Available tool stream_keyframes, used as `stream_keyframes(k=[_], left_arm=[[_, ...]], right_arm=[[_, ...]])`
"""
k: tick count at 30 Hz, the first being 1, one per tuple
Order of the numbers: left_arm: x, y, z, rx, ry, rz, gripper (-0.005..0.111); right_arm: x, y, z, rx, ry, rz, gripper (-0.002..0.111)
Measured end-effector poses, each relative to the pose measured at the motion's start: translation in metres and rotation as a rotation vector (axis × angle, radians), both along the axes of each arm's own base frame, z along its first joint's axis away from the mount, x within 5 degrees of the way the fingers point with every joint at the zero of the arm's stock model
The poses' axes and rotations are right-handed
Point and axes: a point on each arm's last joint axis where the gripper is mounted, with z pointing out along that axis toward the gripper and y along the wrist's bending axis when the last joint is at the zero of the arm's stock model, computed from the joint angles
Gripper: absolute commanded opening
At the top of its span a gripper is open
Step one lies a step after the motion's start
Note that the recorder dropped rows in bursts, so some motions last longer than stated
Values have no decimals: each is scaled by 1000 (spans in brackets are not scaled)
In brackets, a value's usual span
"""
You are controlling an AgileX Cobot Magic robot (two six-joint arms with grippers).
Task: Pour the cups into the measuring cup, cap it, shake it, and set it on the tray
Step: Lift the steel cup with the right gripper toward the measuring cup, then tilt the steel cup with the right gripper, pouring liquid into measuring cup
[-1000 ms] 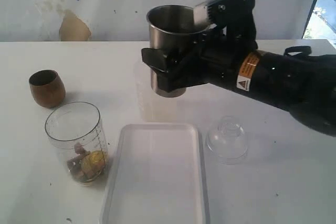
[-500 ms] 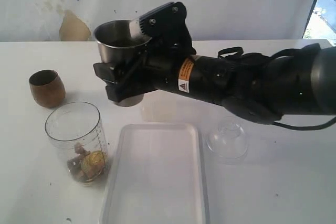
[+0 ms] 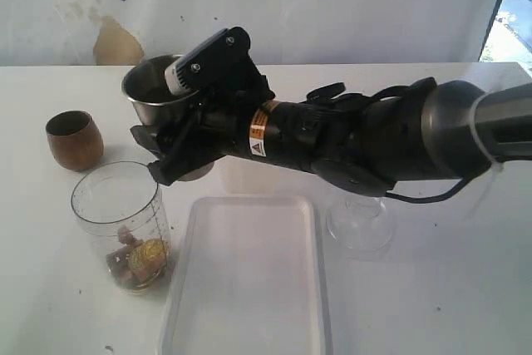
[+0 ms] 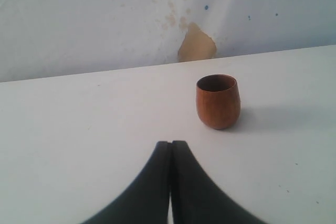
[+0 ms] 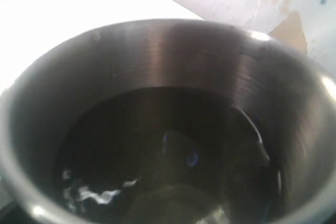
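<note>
Across the exterior view, the right gripper point(image 3: 184, 115) reaches past the middle with its jaws clamped on the steel tumbler point(image 3: 151, 93), one finger on each side of its wall; the tumbler hangs above the table point(image 3: 440, 288), tipped a little, just beyond and above the mouth of the measuring cup point(image 3: 119, 222); that cup stands upright beside the tray point(image 3: 249, 288), with a few small brown and gold pieces point(image 3: 137, 262) at its bottom; the wooden cup point(image 3: 75, 139) stands apart, further back on the left; a clear domed cap point(image 3: 359, 226) sits on the other side of the tray, partly behind the arm.

From the left wrist view, the left gripper point(image 4: 170, 146) shows its two fingers pressed together on nothing, well above the table; the wooden cup point(image 4: 218, 101) stands upright ahead of it and to one side, not touched.

Down the right wrist view, mostly the inside of the steel tumbler point(image 5: 157, 66) shows; something dark lies at the bottom, too dim to name.

Judging by looks, the tumbler is stiff and smooth, so it may slip as it tilts; a firm hold around the middle of its wall suits it; the measuring cup seems thin, light and easily knocked over, so the pour should clear its rim; later it is best gripped around the lower wall.
</note>
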Motion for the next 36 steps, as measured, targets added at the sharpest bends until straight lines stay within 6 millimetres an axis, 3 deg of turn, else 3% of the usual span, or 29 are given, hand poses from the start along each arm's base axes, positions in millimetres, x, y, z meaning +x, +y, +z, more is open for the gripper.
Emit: stream_keyframes(k=[5, 18, 36], left_arm=[[0, 0, 0, 2, 0, 0, 0], [0, 0, 0, 2, 0, 0, 0], [0, 0, 0, 2, 0, 0, 0]], right_arm=[[2, -1, 0, -45, -42, -10, 0], [13, 2, -24, -89, -31, -44, 0], [15, 4, -19, -134, -151, -7, 0]])
